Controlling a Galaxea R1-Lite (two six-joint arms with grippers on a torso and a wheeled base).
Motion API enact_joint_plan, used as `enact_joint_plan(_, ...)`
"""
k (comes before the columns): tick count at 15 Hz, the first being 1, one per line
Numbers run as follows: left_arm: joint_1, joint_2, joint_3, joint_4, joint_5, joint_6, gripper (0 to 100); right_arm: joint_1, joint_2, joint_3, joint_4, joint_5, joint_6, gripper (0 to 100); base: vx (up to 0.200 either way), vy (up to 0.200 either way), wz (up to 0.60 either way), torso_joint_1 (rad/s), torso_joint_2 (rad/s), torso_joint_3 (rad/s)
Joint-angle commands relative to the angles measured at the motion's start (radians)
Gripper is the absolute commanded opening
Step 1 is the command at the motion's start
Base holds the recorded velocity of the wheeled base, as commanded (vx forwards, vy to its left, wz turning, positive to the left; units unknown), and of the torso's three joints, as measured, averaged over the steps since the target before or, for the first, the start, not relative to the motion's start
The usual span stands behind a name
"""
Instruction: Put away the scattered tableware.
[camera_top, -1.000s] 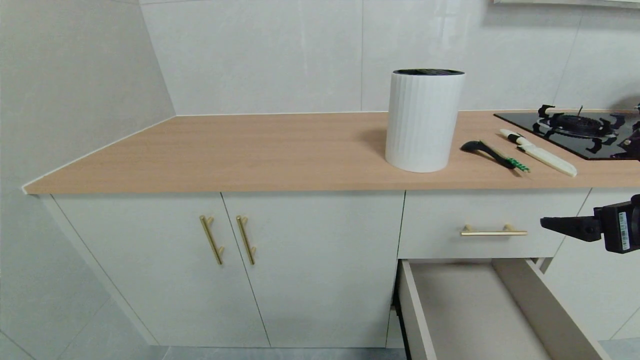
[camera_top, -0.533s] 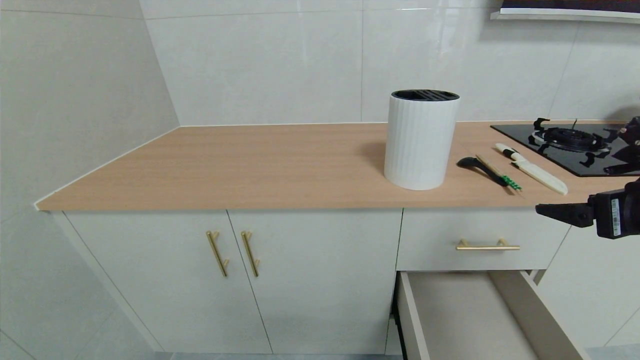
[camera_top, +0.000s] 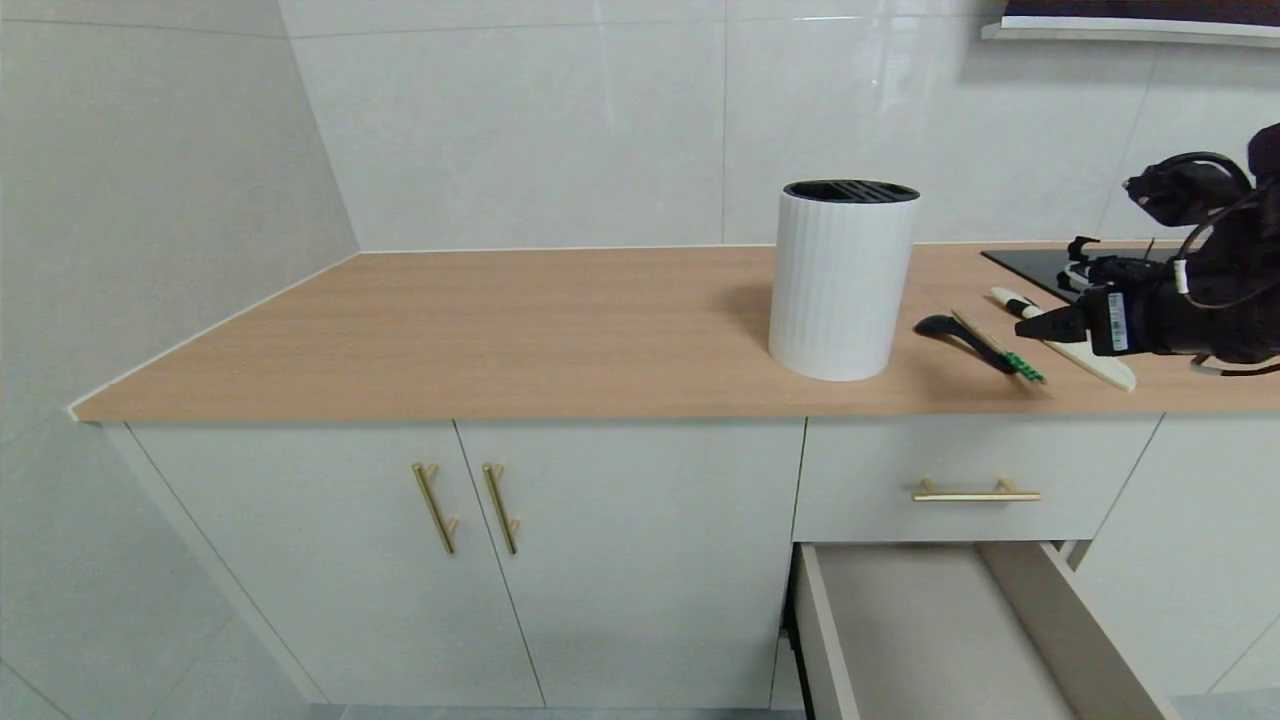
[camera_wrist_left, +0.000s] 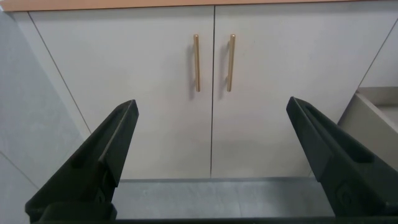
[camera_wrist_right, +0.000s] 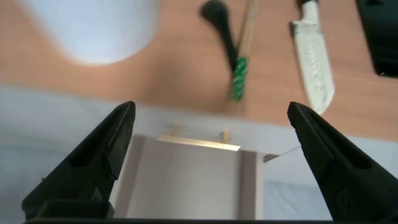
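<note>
Right tool (camera_wrist_right: 210, 112) wide over counter (camera_top: 500, 330) edge beside knife (camera_wrist_right: 314, 68); left tool (camera_wrist_left: 211, 104) wide before cupboard doors (camera_wrist_left: 155, 124)

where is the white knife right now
In the head view the white knife lies flat on the right end of the counter, between the black spoon and the stove, partly hidden by the right gripper.

On the worktop (camera_top: 500, 330) are one white ribbed holder (camera_top: 843, 285) and, at its three o'clock, one black spoon (camera_top: 965, 337), one white knife (camera_top: 1100, 367) and green-tipped chopsticks (camera_top: 1005, 352) too close together to count, while below are two cupboard doors (camera_top: 300, 560), two drawers (camera_top: 870, 470) and three gold handles (camera_top: 975, 492).
</note>
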Motion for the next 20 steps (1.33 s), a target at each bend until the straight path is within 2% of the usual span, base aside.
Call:
enact_joint_plan(1,0.0,0.002,0.0,0.0,0.001,0.0,100,-0.02,0.135,-0.08,0.032,-0.007,0.002,100,0.0,0.0,0.0,0.0,0.0,0.0)
enact_joint_plan(6,0.0,0.0,0.0,0.001,-0.001,0.0,100,-0.044,0.216,-0.137,0.052,-0.016,0.032,100,0.0,0.0,0.0,0.0,0.0,0.0)
enact_joint_plan(10,0.0,0.0,0.0,0.0,0.001,0.0,100,-0.044,0.268,-0.154,0.052,-0.095,0.033,100,0.0,0.0,0.0,0.0,0.0,0.0)
enact_joint_plan(20,0.0,0.0,0.0,0.0,-0.001,0.0,100,-0.043,0.311,-0.164,0.052,-0.098,0.038,100,0.0,0.0,0.0,0.0,0.0,0.0)
